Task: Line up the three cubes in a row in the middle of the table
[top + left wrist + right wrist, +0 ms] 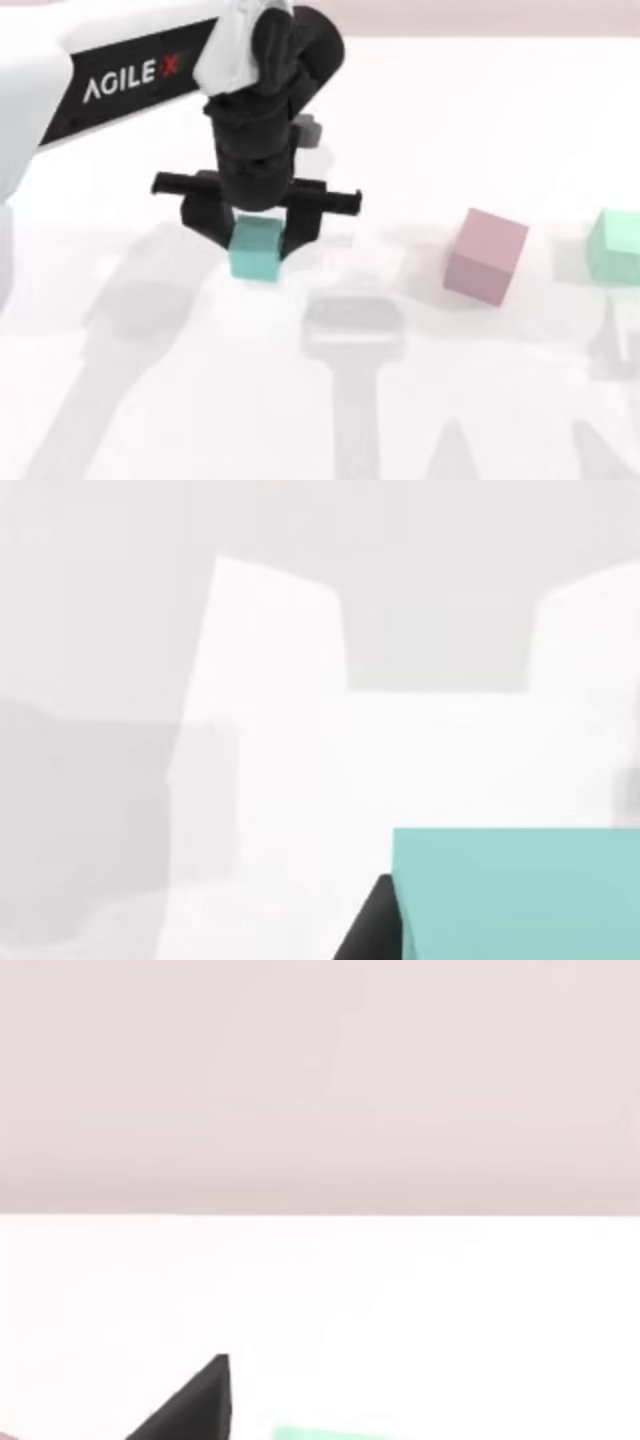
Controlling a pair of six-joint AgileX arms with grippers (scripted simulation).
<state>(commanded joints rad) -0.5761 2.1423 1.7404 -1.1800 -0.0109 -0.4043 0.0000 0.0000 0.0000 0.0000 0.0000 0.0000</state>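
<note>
The left gripper (256, 232) clamps the small matte turquoise cube (254, 251). The largest, dusty pink matte cube (486, 256) sits well right of it, the pale mint-green cube (614, 247) farther right. The right gripper is empty.

Matte cubes (255, 250) — glossy table (500, 400)

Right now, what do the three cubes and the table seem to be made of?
The turquoise cube in the left hand, the pink cube and the mint cube look like plain matte plastic or foam: flat colour, no highlights. The white table looks smooth and glossy.
</note>
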